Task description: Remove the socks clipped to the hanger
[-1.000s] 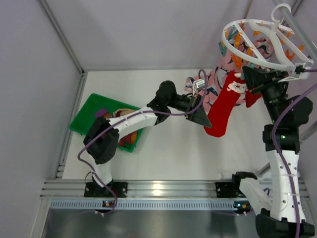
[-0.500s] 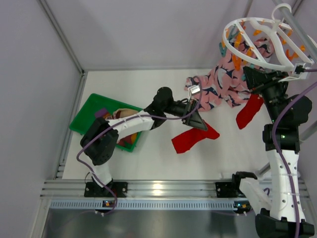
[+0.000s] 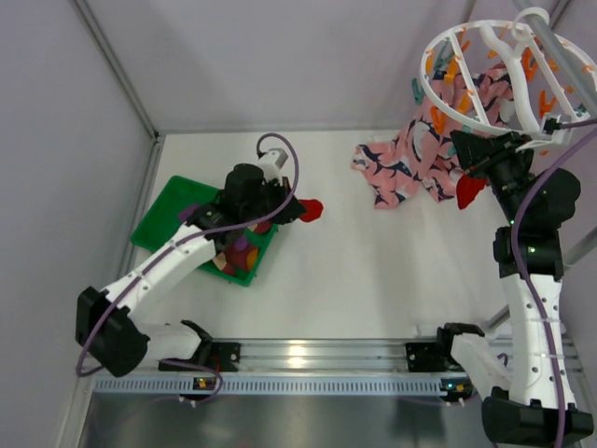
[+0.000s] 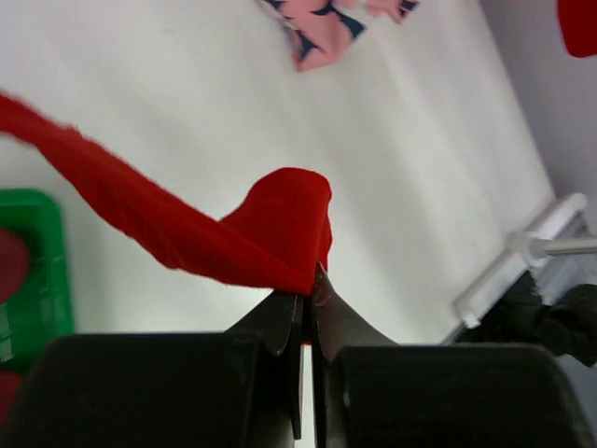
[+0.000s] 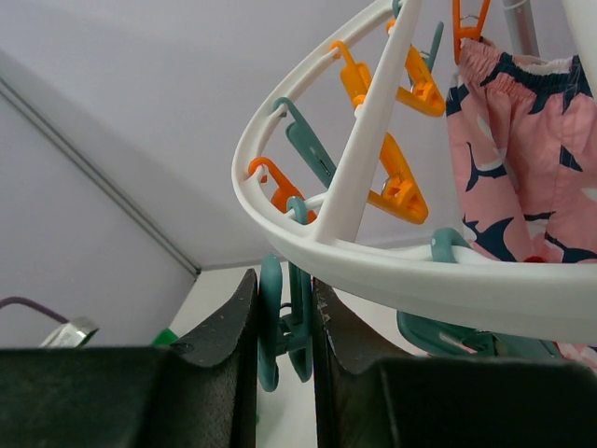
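Red sock [image 4: 280,217] carried from mid-table to green tray [image 3: 157,220], pinched in closed left gripper [image 4: 308,294] for drop; teal peg [image 5: 278,327] on hanger [image 5: 373,271] squeezed by narrowed right gripper [image 5: 284,322].

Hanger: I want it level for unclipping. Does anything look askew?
Yes: the hanger looks tipped rather than level, its rim slanting, with the right hand shut on a teal peg under that rim.
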